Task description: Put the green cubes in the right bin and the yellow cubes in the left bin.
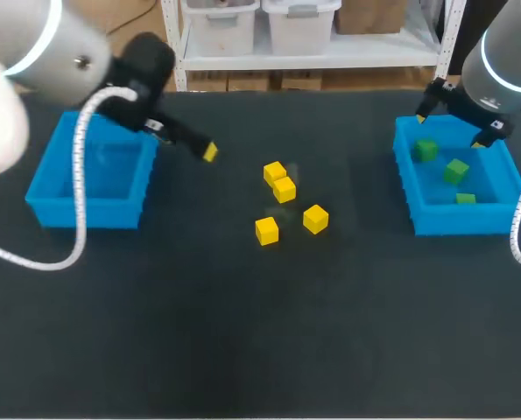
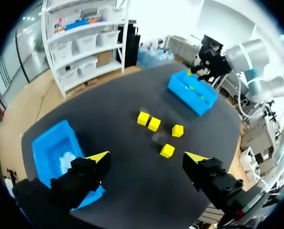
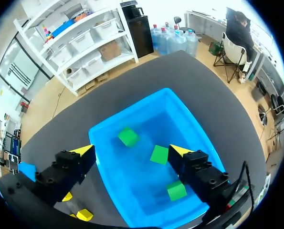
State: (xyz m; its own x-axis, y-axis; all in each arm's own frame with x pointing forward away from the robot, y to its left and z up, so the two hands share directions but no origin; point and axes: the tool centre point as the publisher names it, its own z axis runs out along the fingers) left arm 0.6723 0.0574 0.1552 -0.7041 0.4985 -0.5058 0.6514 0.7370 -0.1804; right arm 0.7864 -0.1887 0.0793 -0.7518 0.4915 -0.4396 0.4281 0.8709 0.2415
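The four yellow cubes (image 1: 284, 189) are lying on the middle of the table (image 1: 242, 350), ahead of the left gripper (image 2: 147, 157), which is hovering spread apart beside the left bin (image 1: 45, 188) (this arm is nearer); the right gripper (image 3: 131, 150), also spread, is hanging over the right bin (image 1: 457, 219).

Table: the dark flat tabletop (image 1: 242, 332) looked matt, faintly fuzzy, like cloth.
Bins: the blue plastic left bin (image 1: 45, 199) and the matching right bin (image 1: 457, 224) showed smooth, slightly shiny walls.
Cubes: small yellow cubes (image 1: 266, 230) and green cubes (image 1: 456, 171) came across smooth, plain matt.
Arm: the rounded grey left arm shell (image 1: 32, 35) gleamed glossy.
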